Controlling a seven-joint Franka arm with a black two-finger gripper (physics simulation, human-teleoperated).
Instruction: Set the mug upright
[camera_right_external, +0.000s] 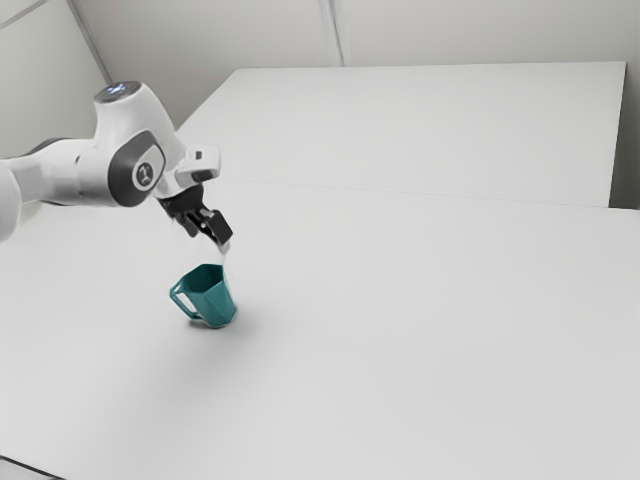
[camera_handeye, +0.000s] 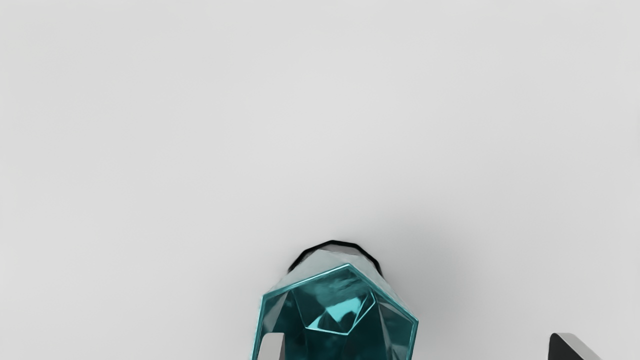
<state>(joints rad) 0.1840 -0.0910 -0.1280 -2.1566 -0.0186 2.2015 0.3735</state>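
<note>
My gripper (camera_right_external: 224, 248) hangs just above the teal mug (camera_right_external: 212, 298) in the exterior view, tilted downward. The faceted mug stands on its base on the table, its open rim facing up and its handle toward the exterior view's left. In the wrist view the fingertips of the gripper (camera_handeye: 417, 346) are spread wide, one overlapping the rim of the mug (camera_handeye: 335, 300) and the other well off to its side above bare table. Nothing is held between them.
The white table (camera_right_external: 420, 330) extends around the mug. Behind it a second white surface (camera_right_external: 420, 130) reaches toward the back wall. A dark line (camera_right_external: 30, 467) crosses the exterior view's lower left corner.
</note>
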